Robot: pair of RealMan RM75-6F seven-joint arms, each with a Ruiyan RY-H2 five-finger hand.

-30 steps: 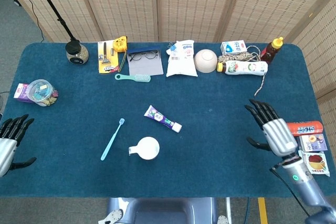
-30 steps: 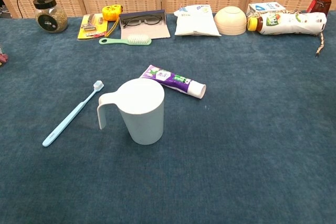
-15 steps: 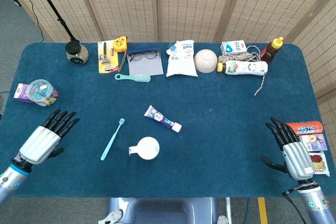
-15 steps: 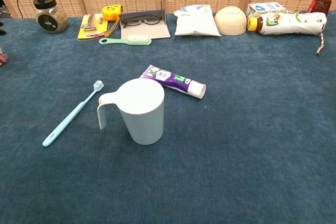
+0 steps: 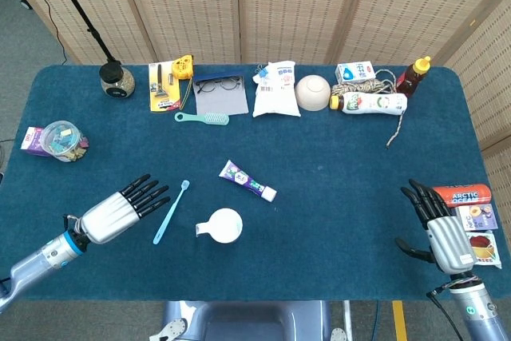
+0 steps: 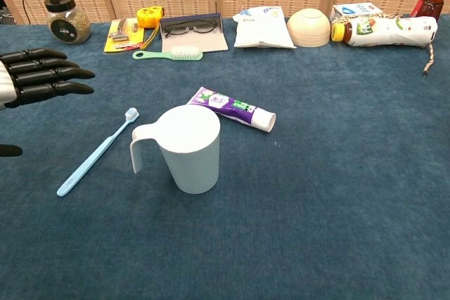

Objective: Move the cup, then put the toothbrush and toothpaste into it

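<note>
Left hand (image 5: 120,209) beside diagonal toothbrush (image 5: 172,212)

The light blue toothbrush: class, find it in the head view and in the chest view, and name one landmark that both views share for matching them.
Head view: the light blue toothbrush lies lower left of centre, between the left hand and the white handled cup.
Chest view: the toothbrush lies left of centre, slanted, bristles at its upper right end, left of the cup.
Shared landmark: the purple and white toothpaste tube, just behind the cup.
</note>
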